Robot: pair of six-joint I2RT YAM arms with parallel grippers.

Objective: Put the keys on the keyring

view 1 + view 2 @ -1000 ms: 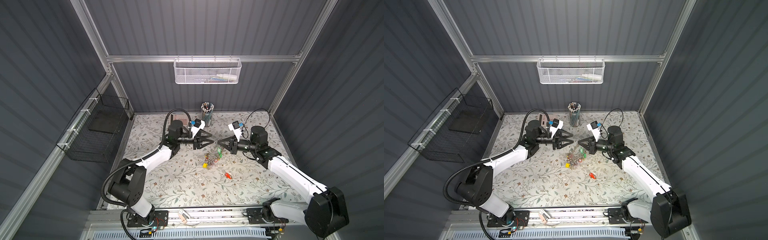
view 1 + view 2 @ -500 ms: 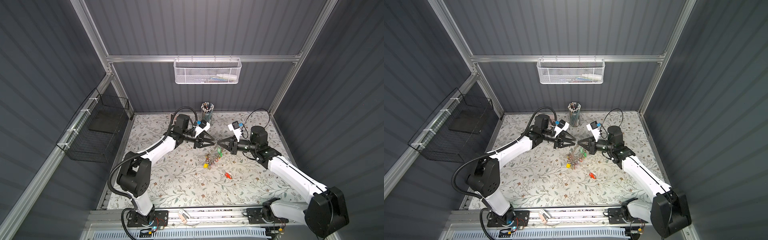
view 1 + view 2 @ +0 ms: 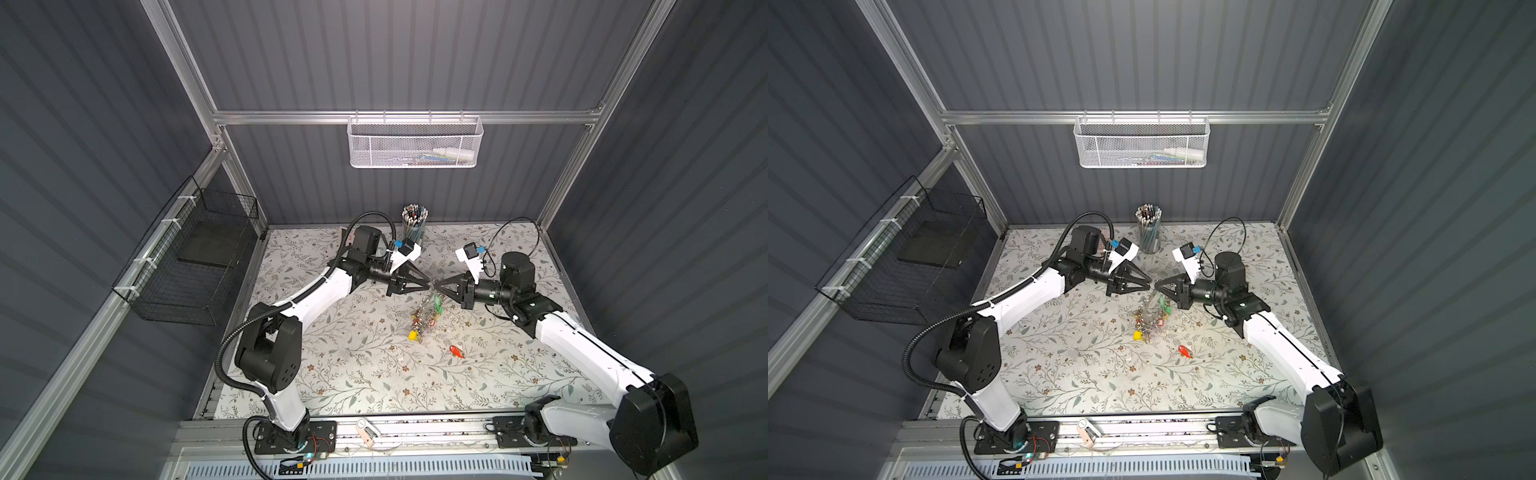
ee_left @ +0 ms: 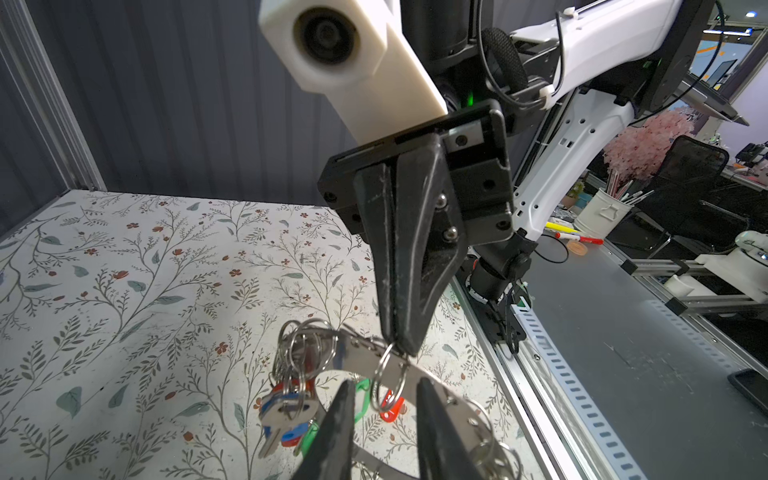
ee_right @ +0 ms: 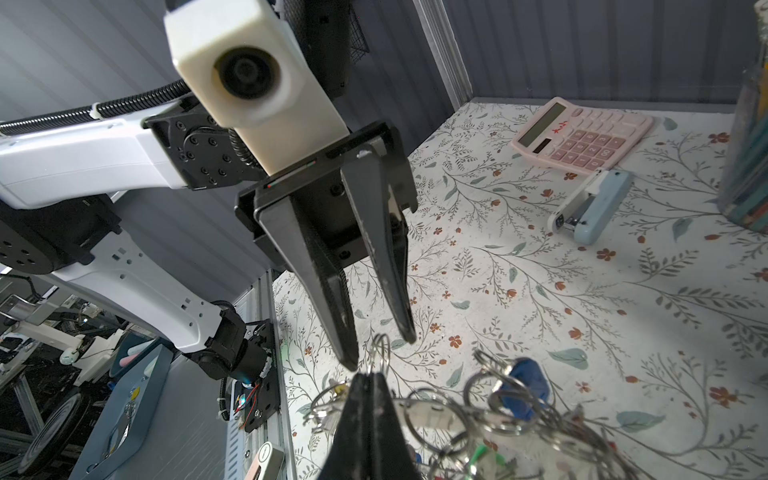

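**Setting:** dark grey slatted booth. Floral tabletop [image 3: 332, 357], with a pencil cup [image 3: 413, 226] at the back and a pink calculator [image 5: 582, 133] and pale blue stapler [image 5: 590, 205] off to the side.

**Item 1, keyring [image 4: 446, 395]:** flat grey band with holes, held up off the table between the two arms, near the middle. Many keys [image 3: 422, 318] hang from it on small rings. The lowest, yellow-tagged, hangs clear of the tabletop.

**Item 2, loose key [image 3: 456, 351]:** red-orange tag, lying flat, apart from the bunch and nearer the front. Not on the keyring.

**Item 3, right gripper [image 4: 400, 347]:** jaws pressed fully together on the keyring's upper edge, just where one split ring [image 4: 374, 388] loops the band. Whether that ring's wire is also in the pinch cannot be told.

**Item 4, left gripper [image 5: 380, 350]:** tip to tip with the right. Jaws part open with a narrow gap, one finger on each side of the same split ring, apparently gripping nothing.

**Hazards, as judged:**
- The two sets of tips sit almost touching, so a small overshoot would knock them together.
- The ring's thin wire may slip from the left pinch, or the band may be caught with it.
- A tug on the ring could drag the band out of the right grip and drop the whole bunch.
- The loose key could be left out of the job altogether
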